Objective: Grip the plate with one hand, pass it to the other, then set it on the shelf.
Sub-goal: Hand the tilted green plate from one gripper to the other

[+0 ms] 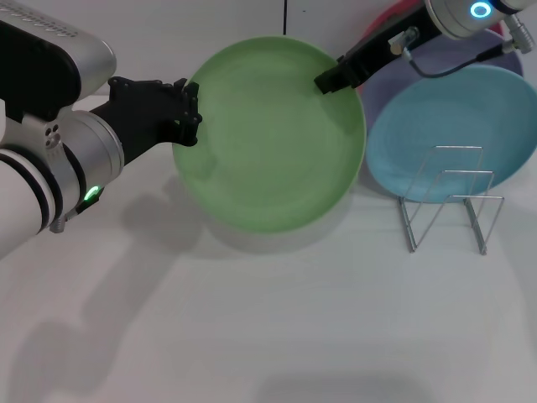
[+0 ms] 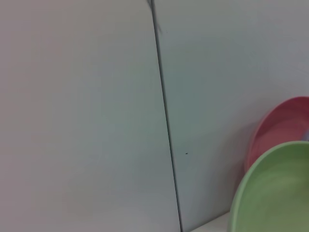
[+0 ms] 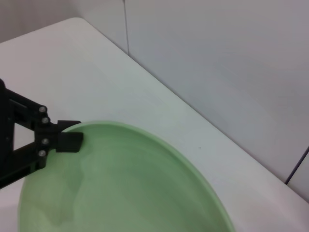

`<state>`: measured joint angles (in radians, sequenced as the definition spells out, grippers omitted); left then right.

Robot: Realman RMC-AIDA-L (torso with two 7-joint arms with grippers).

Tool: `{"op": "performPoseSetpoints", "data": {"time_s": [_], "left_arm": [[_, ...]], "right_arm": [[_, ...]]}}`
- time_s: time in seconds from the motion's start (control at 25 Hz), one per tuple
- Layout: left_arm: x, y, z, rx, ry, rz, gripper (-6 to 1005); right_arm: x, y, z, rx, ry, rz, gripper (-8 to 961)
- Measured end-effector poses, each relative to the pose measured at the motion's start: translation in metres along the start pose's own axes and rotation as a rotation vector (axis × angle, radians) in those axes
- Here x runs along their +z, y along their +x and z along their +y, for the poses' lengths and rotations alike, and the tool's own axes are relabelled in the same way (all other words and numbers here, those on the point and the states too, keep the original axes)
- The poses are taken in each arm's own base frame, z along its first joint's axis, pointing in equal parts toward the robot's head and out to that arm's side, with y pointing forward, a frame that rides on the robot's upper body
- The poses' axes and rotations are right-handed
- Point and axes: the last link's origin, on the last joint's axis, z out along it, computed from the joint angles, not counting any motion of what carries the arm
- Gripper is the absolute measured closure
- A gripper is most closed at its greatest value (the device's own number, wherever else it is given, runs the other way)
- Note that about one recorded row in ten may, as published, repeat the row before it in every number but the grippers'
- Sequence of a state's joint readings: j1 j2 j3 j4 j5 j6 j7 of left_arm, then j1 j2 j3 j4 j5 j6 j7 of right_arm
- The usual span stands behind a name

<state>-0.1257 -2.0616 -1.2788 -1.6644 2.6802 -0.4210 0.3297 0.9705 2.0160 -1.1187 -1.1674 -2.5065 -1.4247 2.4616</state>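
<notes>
The light green plate [image 1: 268, 143] is held up off the white table, tilted to face me. My left gripper [image 1: 189, 117] is shut on its left rim; the right wrist view shows it [image 3: 67, 141] clamped on the rim of the plate [image 3: 125, 183]. My right gripper [image 1: 329, 82] is at the plate's upper right rim, reaching over its inner face. The plate's edge also shows in the left wrist view [image 2: 275, 193]. The silver wire shelf [image 1: 449, 197] stands empty on the table at the right, apart from the plate.
A light blue plate [image 1: 470, 126] leans behind the shelf, with a lavender plate [image 1: 445, 54] and a pink plate [image 1: 394, 17] behind it. The pink plate also shows in the left wrist view [image 2: 280, 125]. A wall closes the back of the table.
</notes>
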Motion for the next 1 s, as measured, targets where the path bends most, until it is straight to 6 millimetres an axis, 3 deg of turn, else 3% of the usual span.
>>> {"op": "performPoseSetpoints", "data": {"time_s": [0.36, 0.64, 1.0], "left_arm": [[0.0000, 0.0003, 0.0015, 0.001, -0.005, -0.001, 958], [-0.0015, 0.0037, 0.0018, 0.003, -0.004, 0.010, 958], [-0.0012, 0.0041, 0.0007, 0.004, -0.003, 0.008, 958]], "right_arm": [[0.0032, 0.0021, 0.0031, -0.006, -0.007, 0.010, 632], [0.0024, 0.0029, 0.0020, -0.011, 0.009, 0.021, 608], [0.0027, -0.0001, 0.0030, -0.017, 0.015, 0.015, 649]]}}
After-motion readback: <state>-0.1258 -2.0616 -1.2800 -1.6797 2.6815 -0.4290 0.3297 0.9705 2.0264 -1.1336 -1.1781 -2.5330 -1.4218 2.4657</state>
